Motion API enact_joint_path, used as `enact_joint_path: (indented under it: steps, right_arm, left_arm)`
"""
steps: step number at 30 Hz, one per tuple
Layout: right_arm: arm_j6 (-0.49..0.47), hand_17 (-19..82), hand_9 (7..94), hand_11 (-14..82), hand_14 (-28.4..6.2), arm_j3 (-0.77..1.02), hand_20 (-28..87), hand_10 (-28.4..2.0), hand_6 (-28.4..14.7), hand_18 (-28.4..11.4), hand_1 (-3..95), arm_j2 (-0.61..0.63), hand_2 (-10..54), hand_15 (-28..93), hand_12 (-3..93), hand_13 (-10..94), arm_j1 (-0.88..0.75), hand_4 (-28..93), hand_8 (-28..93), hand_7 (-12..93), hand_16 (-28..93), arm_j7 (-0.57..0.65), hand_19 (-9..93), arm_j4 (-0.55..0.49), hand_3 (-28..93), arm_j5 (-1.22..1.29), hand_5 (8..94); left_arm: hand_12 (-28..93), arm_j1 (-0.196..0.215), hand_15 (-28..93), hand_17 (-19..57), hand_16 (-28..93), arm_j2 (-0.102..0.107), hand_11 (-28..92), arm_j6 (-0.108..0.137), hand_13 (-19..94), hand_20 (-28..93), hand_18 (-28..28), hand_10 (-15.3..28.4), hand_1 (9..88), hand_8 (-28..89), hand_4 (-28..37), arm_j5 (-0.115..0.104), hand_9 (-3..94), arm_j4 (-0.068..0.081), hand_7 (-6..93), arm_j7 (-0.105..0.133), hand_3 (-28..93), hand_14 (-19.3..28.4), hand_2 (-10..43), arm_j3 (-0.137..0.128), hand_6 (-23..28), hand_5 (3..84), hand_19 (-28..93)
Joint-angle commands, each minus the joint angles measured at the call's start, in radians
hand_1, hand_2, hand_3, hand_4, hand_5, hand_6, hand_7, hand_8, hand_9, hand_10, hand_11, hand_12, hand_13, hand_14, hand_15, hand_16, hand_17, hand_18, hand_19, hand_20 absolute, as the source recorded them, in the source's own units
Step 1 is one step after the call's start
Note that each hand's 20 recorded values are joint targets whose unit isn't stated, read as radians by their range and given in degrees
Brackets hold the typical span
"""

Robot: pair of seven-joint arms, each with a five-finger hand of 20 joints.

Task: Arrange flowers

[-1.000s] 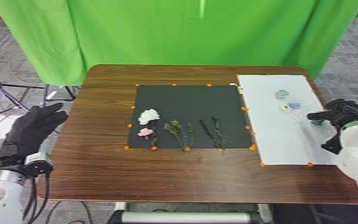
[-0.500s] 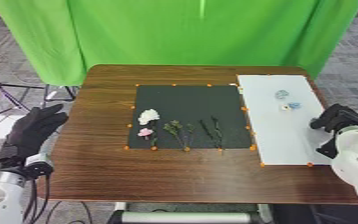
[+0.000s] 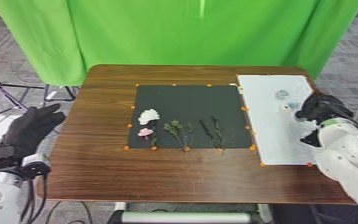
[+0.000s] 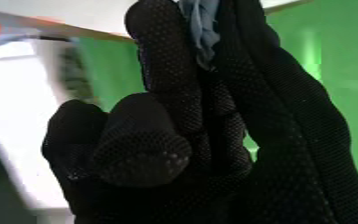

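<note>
My right hand (image 3: 325, 107) is over the right edge of the white board (image 3: 278, 135), its thumb and fingers nearly closed. Right beside its fingertips lies a small blue flower (image 3: 294, 105), partly covered. A pale blue-green flower (image 3: 282, 94) rests farther back. In the right wrist view, blue-grey petals (image 4: 200, 30) show between the fingers of my right hand (image 4: 238, 100); whether they are gripped I cannot tell. On the black mat (image 3: 189, 100) lie a white flower (image 3: 149, 116), a pink flower (image 3: 145, 132), green sprigs (image 3: 174, 127) and dark stems (image 3: 213, 131). My left hand (image 3: 31, 131) is open.
The brown table (image 3: 158, 175) carries both boards, with orange markers (image 3: 254, 147) along their edges. My left hand is beyond the table's left edge. A green curtain (image 3: 193, 35) hangs behind the table.
My right hand has moved left and slightly toward the far side, up to the blue flower. A faint whitish sprig seen beside it a second ago is no longer visible. My left hand has barely shifted.
</note>
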Motion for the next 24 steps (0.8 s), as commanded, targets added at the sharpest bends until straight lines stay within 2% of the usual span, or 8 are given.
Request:
enact_joint_path:
  steps: [1, 5, 7, 14, 21, 24]
  right_arm:
    - [-0.093, 63, 89.2, 17.2, -2.9, -0.452, 61, -11.4, 1.5, -15.5, 59.9, -0.076, -9.5, 67, 34.9, 89, 0.616, -19, 10, 21, 30, -0.153, 93, -0.044, 56, 0.099, 81.3]
    - [-0.137, 62, 89.3, 16.4, -2.9, -0.626, 61, -11.3, 1.8, -15.3, 59.9, -0.179, -9.5, 67, 34.8, 89, 0.780, -19, 10, 21, 31, -0.220, 93, -0.003, 56, 0.110, 81.4]
    - [-0.170, 62, 89.4, 16.1, -2.8, -0.658, 61, -11.3, 2.0, -15.2, 59.7, -0.219, -9.5, 67, 34.9, 89, 0.806, -19, 10, 21, 31, -0.229, 93, 0.000, 56, 0.135, 81.5]
    - [-0.249, 62, 89.6, 15.1, -2.8, -0.694, 61, -11.3, 2.1, -15.2, 59.6, -0.370, -9.5, 67, 35.1, 89, 0.833, -19, 10, 21, 31, -0.246, 93, 0.068, 56, 0.242, 81.5]
    - [-0.272, 62, 88.7, 13.5, -2.6, -0.710, 61, -11.1, 2.1, -15.2, 59.6, -0.437, -9.5, 67, 34.9, 89, 0.810, -19, 10, 21, 31, -0.234, 93, 0.109, 56, 0.246, 81.4]
    - [-0.293, 62, 88.7, 13.1, -2.6, -0.710, 62, -11.1, 2.2, -15.2, 59.5, -0.445, -9.5, 67, 34.9, 89, 0.793, -19, 10, 21, 31, -0.226, 93, 0.122, 56, 0.257, 81.4]
  left_arm:
    - [15, 0.006, 14, 3.5, 4, 0.000, 22, 0.002, 35, 15, 12.1, 14.1, 23.7, -6, -22.6, -0.005, 47.2, -0.003, 13.0, -0.008, 64, 17.7, -3.4, 0.003, 4.1, 47.6, 4]
    - [15, -0.014, 14, 3.5, 4, 0.008, 22, -0.004, 35, 15, 12.1, 14.1, 23.6, -6, -22.6, -0.003, 47.2, 0.002, 13.0, -0.007, 64, 17.7, -3.5, 0.016, 4.1, 47.6, 4]
    - [14, -0.034, 14, 3.5, 4, 0.014, 22, -0.008, 35, 15, 12.1, 14.1, 23.6, -6, -22.7, -0.003, 47.2, 0.010, 13.0, -0.010, 64, 17.7, -3.4, 0.030, 4.1, 47.6, 4]
    - [14, -0.040, 14, 3.5, 4, 0.017, 22, -0.007, 35, 15, 12.1, 14.1, 23.6, -6, -22.7, -0.010, 47.2, 0.013, 13.0, -0.017, 64, 17.6, -3.3, 0.034, 4.0, 47.6, 4]
    - [14, -0.076, 14, 3.0, 4, 0.021, 22, -0.071, 35, 15, 12.4, 14.1, 23.5, -6, -22.6, 0.003, 46.5, 0.032, 12.8, -0.062, 63, 17.6, -3.2, 0.046, 4.0, 47.2, 4]
    - [15, -0.083, 14, 2.9, 4, 0.025, 21, -0.073, 35, 15, 12.4, 14.1, 23.6, -6, -22.7, 0.003, 46.2, 0.035, 12.7, -0.062, 63, 17.7, -3.2, 0.047, 4.0, 47.2, 4]
